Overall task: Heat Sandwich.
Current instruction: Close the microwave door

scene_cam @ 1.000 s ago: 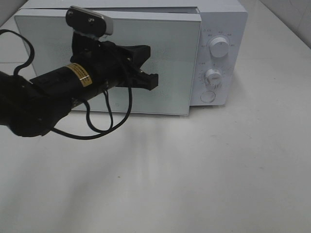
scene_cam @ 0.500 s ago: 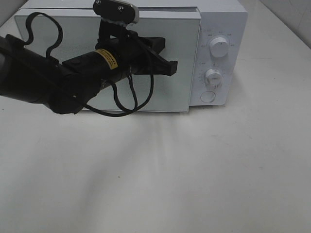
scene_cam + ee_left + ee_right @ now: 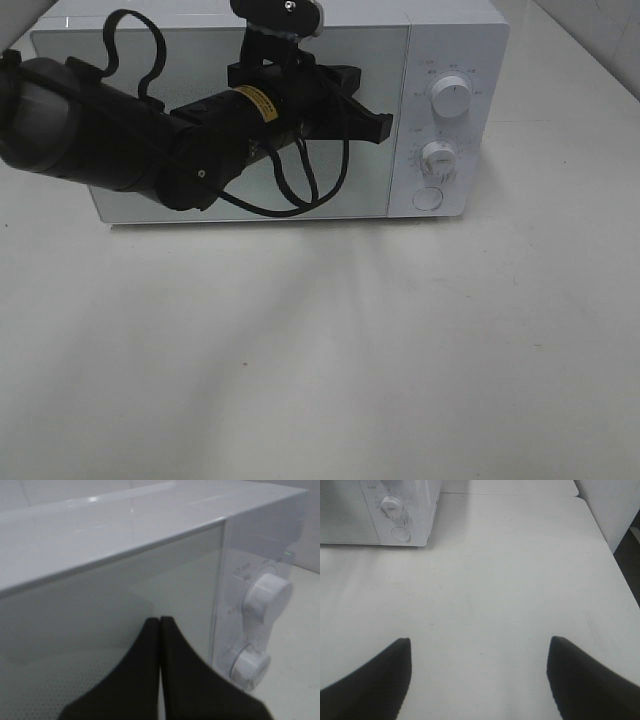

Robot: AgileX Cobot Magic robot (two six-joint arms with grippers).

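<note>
We note microwave [image 3: 400, 20] at rear of table [image 3: 400, 350], door [image 3: 380, 190] flush with body. Upper knob [image 3: 450, 97], lower knob [image 3: 437, 157] and round button [image 3: 427, 199] sit on panel right of door.

Left gripper [image 3: 378, 125]: jaws pressed together, empty, tips at door's right part beside panel; we cannot confirm contact. Its arm and looping cable [image 3: 300, 205] cover door's upper middle.

Right gripper [image 3: 479, 640]: spread wide, empty, over bare table front-right of microwave.

Sandwich: no view shows it; we cannot tell its place.

Against earlier frame: door stood ajar, now closed; left gripper sits higher, nearer panel.
</note>
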